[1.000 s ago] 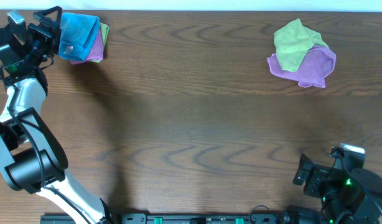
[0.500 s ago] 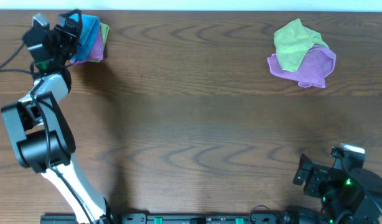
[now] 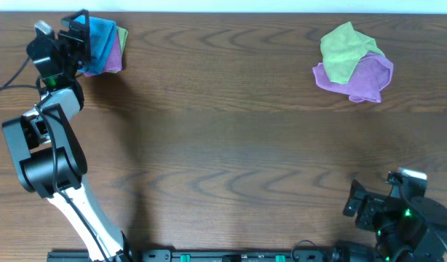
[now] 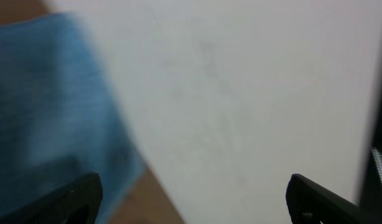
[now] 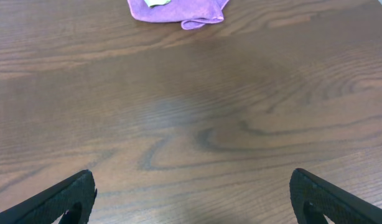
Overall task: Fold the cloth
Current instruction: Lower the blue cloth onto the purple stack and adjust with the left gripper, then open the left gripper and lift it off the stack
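Fingers (image 4: 76, 202) of the left gripper (image 3: 76, 40) stand wide apart with nothing clamped between them. Its wrist view is blurred, showing the cloth (image 3: 100, 35) off to one side against a white wall (image 4: 253, 93). That sky-blue cloth lies at the far left corner of the table (image 3: 223, 145), on top of a purple cloth (image 3: 113, 60) and a yellow-green one (image 3: 122, 35). The right gripper (image 5: 191, 202) is spread wide too, holding nothing, over wood near the front right edge.
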Robot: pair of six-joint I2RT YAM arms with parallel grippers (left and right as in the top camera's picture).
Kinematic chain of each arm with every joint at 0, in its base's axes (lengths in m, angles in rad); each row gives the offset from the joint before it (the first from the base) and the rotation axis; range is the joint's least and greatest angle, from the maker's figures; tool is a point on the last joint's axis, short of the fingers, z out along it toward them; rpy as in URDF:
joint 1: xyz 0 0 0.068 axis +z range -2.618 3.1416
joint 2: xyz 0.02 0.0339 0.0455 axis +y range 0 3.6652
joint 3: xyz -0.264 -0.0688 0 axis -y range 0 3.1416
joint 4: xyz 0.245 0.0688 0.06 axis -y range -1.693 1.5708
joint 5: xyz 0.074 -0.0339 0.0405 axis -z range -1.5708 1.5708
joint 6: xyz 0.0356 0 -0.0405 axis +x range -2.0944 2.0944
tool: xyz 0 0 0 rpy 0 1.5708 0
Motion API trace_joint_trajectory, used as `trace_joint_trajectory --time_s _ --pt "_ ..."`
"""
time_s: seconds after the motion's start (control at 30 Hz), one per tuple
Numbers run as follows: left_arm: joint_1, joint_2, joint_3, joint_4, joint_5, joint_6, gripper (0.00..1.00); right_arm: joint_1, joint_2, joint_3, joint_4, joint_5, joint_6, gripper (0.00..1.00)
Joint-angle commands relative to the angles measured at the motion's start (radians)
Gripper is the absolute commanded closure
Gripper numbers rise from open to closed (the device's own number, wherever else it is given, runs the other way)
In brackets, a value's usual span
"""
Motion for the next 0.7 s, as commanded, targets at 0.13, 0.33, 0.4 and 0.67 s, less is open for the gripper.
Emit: trace_joint_trajectory --time_s 0.13,0.33,0.4,0.67 --pt "0.019 -0.066 0.015 0.279 0.259 0.018 0.04 -0.008 0.001 -0.003 -0.002 0.000 0.013 0.01" --pt "-0.029 -0.206 0.015 0.401 0.631 0.170 0.04 -0.008 0.001 -0.003 -0.002 0.000 0.013 0.01" --pt "-0.066 -0.257 0.015 0.415 0.693 0.177 0.04 -0.008 0.001 -0.003 -0.002 0.000 0.013 0.01" --pt "-0.134 -0.283 0.015 0.385 0.932 0.189 0.05 -0.008 0.001 -0.003 -0.002 0.000 0.013 0.01"
